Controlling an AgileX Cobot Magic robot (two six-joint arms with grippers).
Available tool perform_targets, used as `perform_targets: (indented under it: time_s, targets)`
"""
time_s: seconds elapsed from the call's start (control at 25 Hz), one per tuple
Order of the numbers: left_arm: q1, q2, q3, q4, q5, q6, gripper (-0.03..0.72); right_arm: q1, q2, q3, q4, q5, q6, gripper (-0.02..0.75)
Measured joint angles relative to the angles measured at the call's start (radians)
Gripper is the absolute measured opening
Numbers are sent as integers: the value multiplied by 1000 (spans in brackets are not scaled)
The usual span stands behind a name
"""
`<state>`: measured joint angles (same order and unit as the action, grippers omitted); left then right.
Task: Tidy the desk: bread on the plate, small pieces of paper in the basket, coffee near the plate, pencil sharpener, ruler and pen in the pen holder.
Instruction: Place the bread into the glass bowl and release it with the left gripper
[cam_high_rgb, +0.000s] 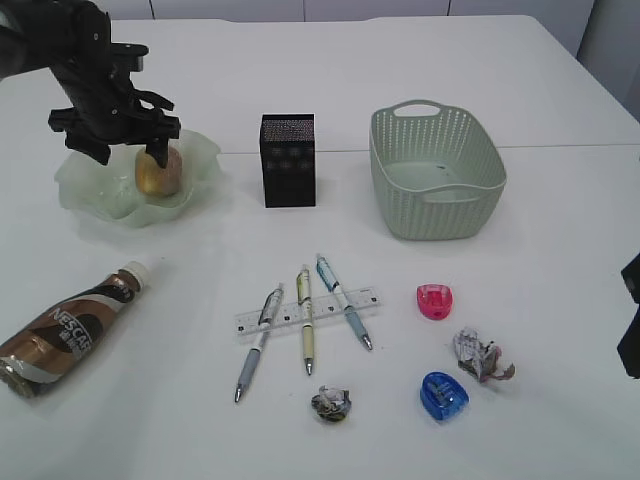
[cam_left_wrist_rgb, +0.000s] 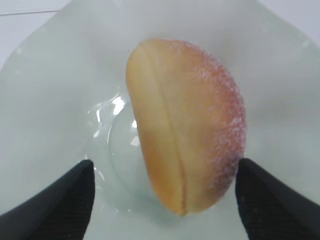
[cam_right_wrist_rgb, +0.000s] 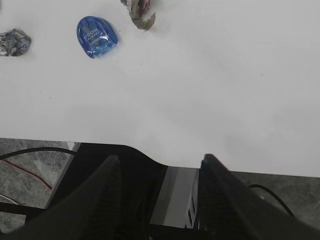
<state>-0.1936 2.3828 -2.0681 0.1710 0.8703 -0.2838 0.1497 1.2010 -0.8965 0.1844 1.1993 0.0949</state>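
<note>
The left wrist view shows the left gripper (cam_left_wrist_rgb: 165, 200) spread, clear of the bread (cam_left_wrist_rgb: 187, 122) on the plate (cam_left_wrist_rgb: 45, 100); the right gripper (cam_right_wrist_rgb: 160, 200) hangs spread, empty.

White desk (cam_high_rgb: 560, 80), plate (cam_high_rgb: 205, 150), pen holder (cam_high_rgb: 288, 160), basket (cam_high_rgb: 435, 172), coffee (cam_high_rgb: 70, 328), ruler (cam_high_rgb: 330, 305), three pens (cam_high_rgb: 306, 318), two sharpeners (cam_high_rgb: 436, 300), paper scraps (cam_high_rgb: 331, 403)

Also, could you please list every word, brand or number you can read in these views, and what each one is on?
"NESCAFE": on the coffee bottle lying on its side.
Blue pencil sharpener: raised lettering, too blurred to read.
Ruler: tick marks show, numbers too small to read.
Pens, paper balls: any print unreadable.
</note>
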Motion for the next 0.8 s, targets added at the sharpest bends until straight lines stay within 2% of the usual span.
perform_targets:
  time_s: [0.2,0.4,0.64,0.8]
  targets:
    - [0,-2,0,12,31,0,642,0,0,0,0,-24,0,376]
    - [0,-68,0,12,84,0,595,0,0,0,0,-101,1,376]
    - [0,-158,-4,13,325,0,571,0,0,0,0,-111,1,376]
    - [2,-198,-4,-29,359,0,562,0,15,0,0,-102,1,376]
